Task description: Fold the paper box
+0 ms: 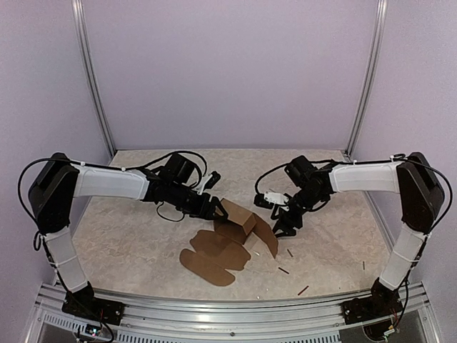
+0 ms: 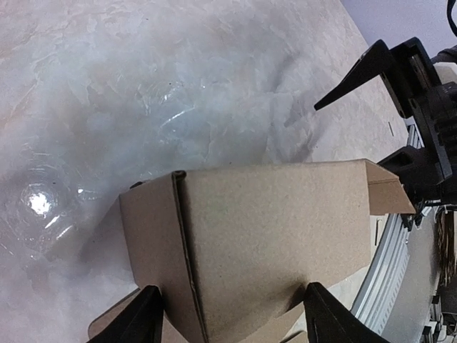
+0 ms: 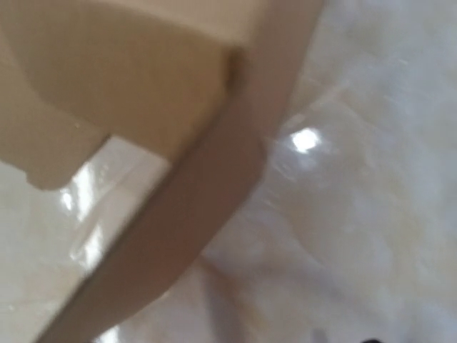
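Cardboard sits at the centre of the overhead view: the paper box lies half-formed on the worktop, with flat rounded flaps toward the lower left and one section raised. The left claw meets it from the upper left and the right claw from the right. Small dark sticks lie at lower right.

In the left wrist view, the fingers stand apart on either side of the raised wall. Whether they pinch it I cannot tell. At upper right, the right claw is spread, near the box's end tab.

The right wrist view is blurred, showing only a cardboard edge at upper left over the glossy worktop.

Likely risks: uneven pushing could slide the sheet, or the raised wall could spring flat. Closing carelessly could crush the tab. No readable writing shows.
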